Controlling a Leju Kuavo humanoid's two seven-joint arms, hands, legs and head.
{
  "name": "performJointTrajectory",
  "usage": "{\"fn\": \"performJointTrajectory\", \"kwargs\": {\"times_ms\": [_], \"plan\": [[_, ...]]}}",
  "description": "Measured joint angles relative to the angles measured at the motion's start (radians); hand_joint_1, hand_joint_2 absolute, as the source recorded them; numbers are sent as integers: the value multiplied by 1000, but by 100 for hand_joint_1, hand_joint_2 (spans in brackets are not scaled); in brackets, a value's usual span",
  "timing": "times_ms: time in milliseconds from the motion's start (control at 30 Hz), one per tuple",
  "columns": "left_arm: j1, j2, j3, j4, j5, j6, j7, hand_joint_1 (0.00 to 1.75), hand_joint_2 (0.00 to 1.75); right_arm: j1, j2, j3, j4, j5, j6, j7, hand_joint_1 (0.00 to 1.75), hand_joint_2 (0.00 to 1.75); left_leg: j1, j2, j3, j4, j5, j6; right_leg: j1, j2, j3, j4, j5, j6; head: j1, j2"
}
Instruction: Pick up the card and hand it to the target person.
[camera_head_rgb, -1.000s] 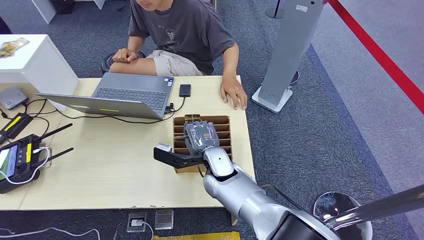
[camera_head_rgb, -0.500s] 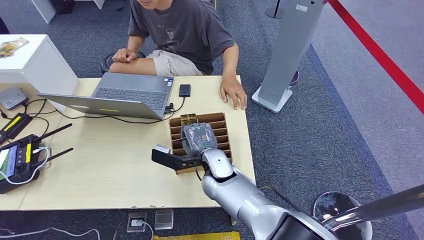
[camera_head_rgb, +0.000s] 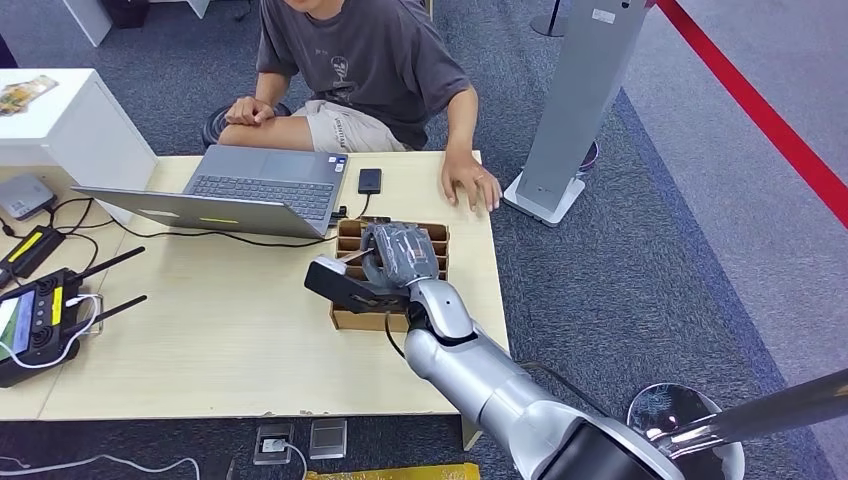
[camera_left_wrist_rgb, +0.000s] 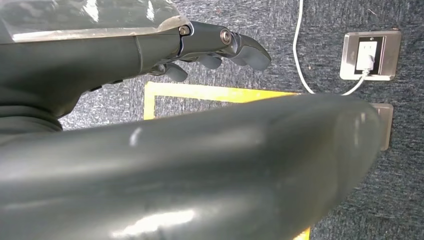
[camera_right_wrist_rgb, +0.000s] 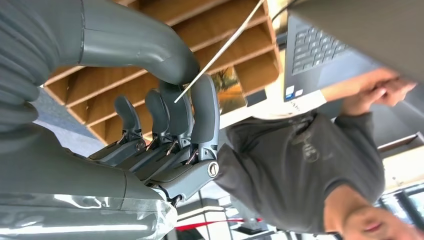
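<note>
The right hand (camera_head_rgb: 398, 262) sits over the far rows of the brown cardboard slotted box (camera_head_rgb: 345, 318) on the pale wooden table (camera_head_rgb: 220, 340). In the right wrist view its dark fingers (camera_right_wrist_rgb: 202, 107) and thick grey thumb are closed on a thin pale card (camera_right_wrist_rgb: 220, 52), seen edge-on as a straight line running out past the fingertips over the wooden dividers. Just beyond the fingertips, a second card with a printed picture (camera_right_wrist_rgb: 231, 90) stands in a slot.

The held card looks light, thin and stiff enough to stay straight, but smooth, so by my judgement it could slide or twist in a loose pinch. The sound hold is on its flat faces near one end, leaving the long free end for the seated person in the grey T-shirt (camera_head_rgb: 370, 60), whose hand (camera_head_rgb: 470, 185) rests on the table edge well beyond the fingers.

The left hand (camera_left_wrist_rgb: 220, 47) hangs over grey carpet, fingers loosely curled and holding nothing.

Against the picture from a second ago, the right hand has lifted and moved toward the far end of the box, nearer the open grey laptop (camera_head_rgb: 240, 190), and the box itself has turned slightly and slid leftward. The person's hand has shifted a little.
</note>
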Motion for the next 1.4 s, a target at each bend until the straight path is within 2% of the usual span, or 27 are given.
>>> {"fn": "performJointTrajectory", "kwargs": {"times_ms": [200, 567, 867, 933, 1267, 1400], "plan": [[1, 0, 0, 0, -2, -2, -1, 0, 0, -3, -30, -26, -69, -33, 16, 37, 133, 175, 0, 0, 0, 0, 0, 0, 0, 0, 0, 0, 0, 0, 1, 0], [1, 0, 0, 0, -17, -13, -12, 0, 0, -18, -94, -90, -174, -114, 14, 39, 135, 175, 0, 0, 0, 0, 0, 0, 0, 0, 0, 0, 0, 0, 0, 0], [2, 0, 0, 1, -31, -23, -16, 0, 0, -60, -156, -163, -175, -77, -84, 40, 136, 175, 0, 0, 0, 0, 0, 0, 0, 0, 0, 0, 0, 0, 0, 0], [2, 0, 0, 1, -31, -24, -15, 0, 0, -71, -167, -177, -170, -70, -89, 40, 130, 175, 0, 0, 0, 0, 0, 0, 0, 0, 0, 0, 0, 0, 0, 0], [1, 0, 0, 2, -31, -11, -13, 0, 0, -107, -186, -200, -123, -2, -105, 61, 123, 175, 0, 0, 0, 0, 0, 0, 0, 0, 0, 0, 0, 0, 0, 0], [1, 0, 0, 3, -31, -6, -6, 0, 0, -107, -185, -200, -112, 7, -103, 62, 2, 175, 0, 0, 0, 0, 0, 0, 0, 0, 0, 0, 0, 0, 0, 0]]}}
